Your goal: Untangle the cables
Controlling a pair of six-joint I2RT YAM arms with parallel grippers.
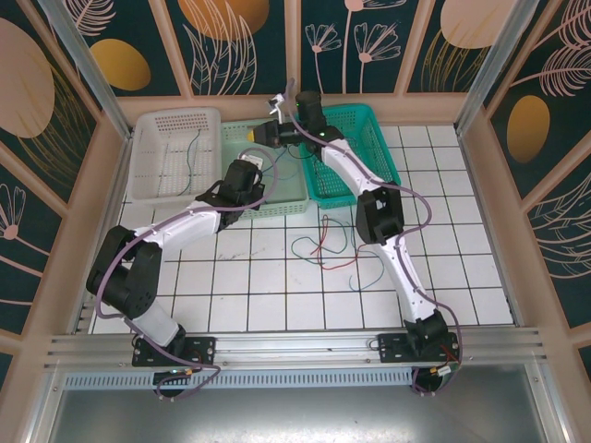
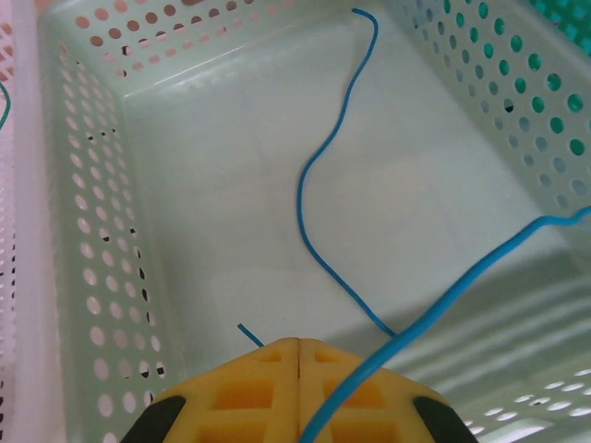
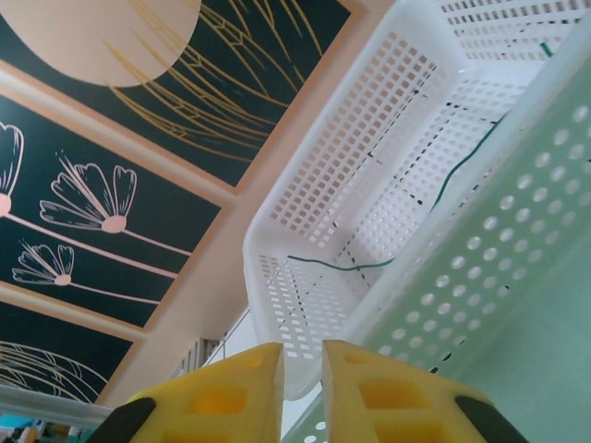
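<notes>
My left gripper (image 2: 298, 343) hangs inside the pale green basket (image 2: 102, 231), its yellow jaws pressed together. A blue cable (image 2: 305, 185) lies curved on the basket floor, rises across my right finger, and a short blue end pokes out beside the tips. From above, the left gripper (image 1: 250, 169) sits over that basket (image 1: 277, 205). My right gripper (image 3: 302, 349) stands with a narrow gap and nothing in it, at the basket's far end (image 1: 256, 136). A green cable (image 3: 342, 268) lies in the white basket (image 1: 157, 185). Red and dark cables (image 1: 321, 245) lie tangled on the tiles.
A teal basket (image 1: 369, 148) stands to the right of the pale green one, under the right arm's forearm. The three baskets sit side by side along the back wall. The white tiled table (image 1: 462, 258) stretches in front of them, framed by wooden walls.
</notes>
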